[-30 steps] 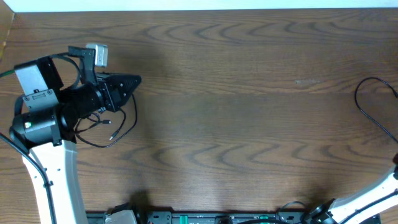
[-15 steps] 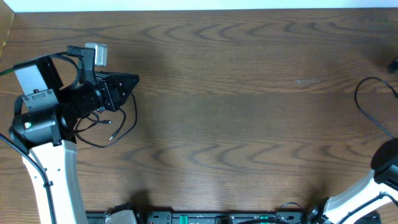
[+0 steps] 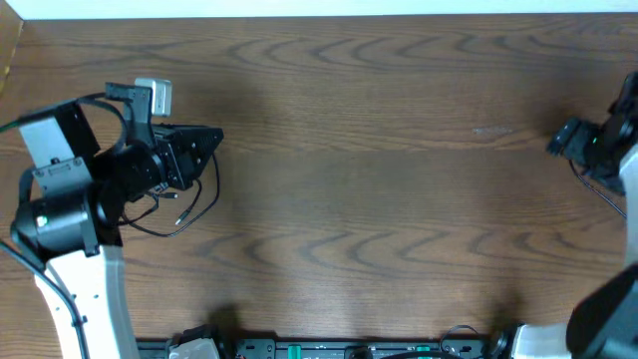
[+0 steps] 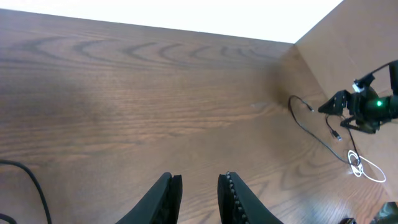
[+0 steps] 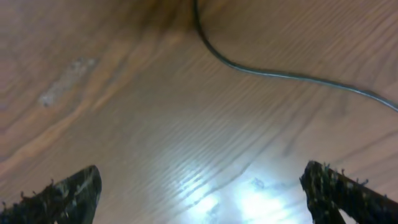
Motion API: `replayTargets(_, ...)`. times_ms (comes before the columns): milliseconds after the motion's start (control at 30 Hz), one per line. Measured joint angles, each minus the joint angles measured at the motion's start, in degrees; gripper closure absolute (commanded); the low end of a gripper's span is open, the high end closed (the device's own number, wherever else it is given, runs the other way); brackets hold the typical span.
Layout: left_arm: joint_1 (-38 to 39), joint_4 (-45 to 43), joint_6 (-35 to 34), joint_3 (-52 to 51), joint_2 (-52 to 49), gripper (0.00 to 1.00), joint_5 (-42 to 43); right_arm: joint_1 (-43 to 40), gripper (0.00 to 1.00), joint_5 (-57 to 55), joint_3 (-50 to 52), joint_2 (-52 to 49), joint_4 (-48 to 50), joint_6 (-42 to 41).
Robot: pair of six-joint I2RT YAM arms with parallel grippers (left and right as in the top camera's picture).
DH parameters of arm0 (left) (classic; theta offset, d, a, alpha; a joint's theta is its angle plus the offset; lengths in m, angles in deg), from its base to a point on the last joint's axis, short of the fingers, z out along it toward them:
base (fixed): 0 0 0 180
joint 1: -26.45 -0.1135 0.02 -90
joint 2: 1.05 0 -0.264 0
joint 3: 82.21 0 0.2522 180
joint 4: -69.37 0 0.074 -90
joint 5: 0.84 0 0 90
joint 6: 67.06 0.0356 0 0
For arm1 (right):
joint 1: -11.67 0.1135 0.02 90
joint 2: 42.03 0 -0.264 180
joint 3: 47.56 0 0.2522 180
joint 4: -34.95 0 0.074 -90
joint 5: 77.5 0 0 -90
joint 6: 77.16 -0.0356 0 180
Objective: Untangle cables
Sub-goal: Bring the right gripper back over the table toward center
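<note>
A thin black cable (image 3: pixel 192 207) lies looped on the table under my left gripper (image 3: pixel 217 135), with a small plug end near the arm. In the left wrist view the left gripper (image 4: pixel 199 186) shows a narrow gap with nothing in it. A second black cable (image 3: pixel 601 193) lies at the right edge, partly hidden under my right gripper (image 3: pixel 554 142). In the right wrist view that cable (image 5: pixel 249 65) curves across the top, beyond the wide-open, empty right gripper (image 5: pixel 205 199). The left wrist view also shows a white cable (image 4: pixel 367 169) beside the far black cable (image 4: pixel 311 124).
A small white and grey block (image 3: pixel 156 90) is mounted on the left gripper. The wooden table (image 3: pixel 379 199) ends at a white strip at the back. The arm bases and their wiring run along the front edge (image 3: pixel 329 349).
My right arm has swung up from the bottom right corner; its gripper now hovers over the black cable at the right edge. The left arm has shifted only slightly.
</note>
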Motion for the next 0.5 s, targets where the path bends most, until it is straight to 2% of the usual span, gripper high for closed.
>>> replayTargets(267, 0.0, 1.2, 0.4, 0.0, 1.5, 0.75, -1.0, 4.9, 0.01, 8.1, 7.1, 4.7, 5.2, -1.1)
replayTargets(500, 0.0, 2.6, 0.6, 0.0, 2.3, 0.75, -6.6, 16.5, 0.01, 18.8, 7.2, 5.1, 9.4, 11.9)
